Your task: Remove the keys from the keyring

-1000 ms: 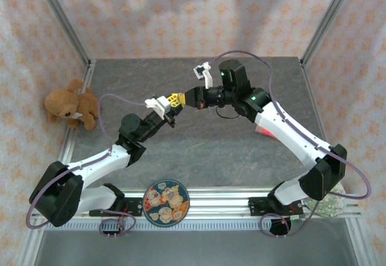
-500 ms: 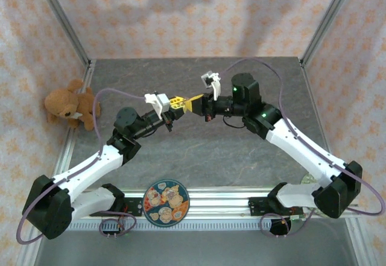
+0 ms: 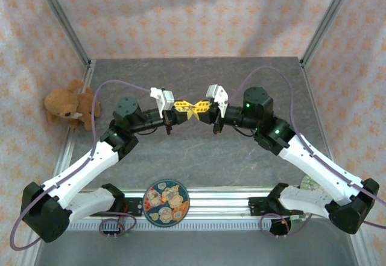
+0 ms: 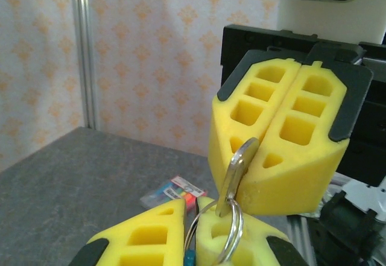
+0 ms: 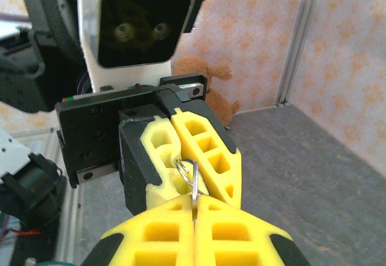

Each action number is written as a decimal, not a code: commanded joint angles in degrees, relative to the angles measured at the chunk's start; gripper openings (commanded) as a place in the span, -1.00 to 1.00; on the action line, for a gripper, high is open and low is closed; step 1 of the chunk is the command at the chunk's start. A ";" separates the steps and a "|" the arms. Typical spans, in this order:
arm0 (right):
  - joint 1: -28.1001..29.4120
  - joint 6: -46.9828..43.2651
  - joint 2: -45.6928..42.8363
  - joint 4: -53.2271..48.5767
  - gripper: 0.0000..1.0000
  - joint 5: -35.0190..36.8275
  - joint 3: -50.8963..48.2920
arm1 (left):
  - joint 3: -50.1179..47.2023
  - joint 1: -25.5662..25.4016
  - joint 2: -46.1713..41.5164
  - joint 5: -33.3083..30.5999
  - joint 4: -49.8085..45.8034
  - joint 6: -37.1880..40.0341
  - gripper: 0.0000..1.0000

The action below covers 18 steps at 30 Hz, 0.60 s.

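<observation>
Above the middle of the table my two grippers meet tip to tip. The left gripper (image 3: 179, 106) (image 4: 193, 210) is shut on the keyring, a thin metal ring (image 4: 229, 234) (image 5: 184, 168) with a sliver of its blue tag (image 4: 190, 259) showing between the yellow fingers (image 4: 140, 237). The pale metal key (image 4: 236, 174) (image 5: 195, 184) hangs on that ring, pointing up and away from the left fingers. The right gripper (image 3: 201, 108) (image 5: 194, 204) is shut on the key's blade, so only the key's head by the ring shows.
A brown teddy bear (image 3: 71, 104) (image 5: 208, 91) lies at the table's left edge. A cartoon plate (image 3: 167, 201) sits on the front rail between the arm bases. A small colourful packet (image 4: 175, 192) lies on the grey table below the grippers.
Both arms have swung outward and straightened, so the grippers now face each other level. The joined tips have shifted slightly right. Both holds stay the same.
</observation>
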 commanded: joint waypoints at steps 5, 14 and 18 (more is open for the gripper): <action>2.99 -13.89 -6.07 -12.54 -1.00 -6.17 2.34 | 5.10 5.84 -0.14 -9.00 -6.22 -4.90 -1.00; 10.09 -26.04 -4.45 -27.16 -1.00 -2.70 8.98 | 9.54 7.17 2.38 -6.02 -12.47 -5.06 -1.00; 12.90 -28.76 -3.35 -32.66 -1.00 -1.42 11.59 | 10.24 7.65 2.92 -5.20 -13.24 -5.43 -1.00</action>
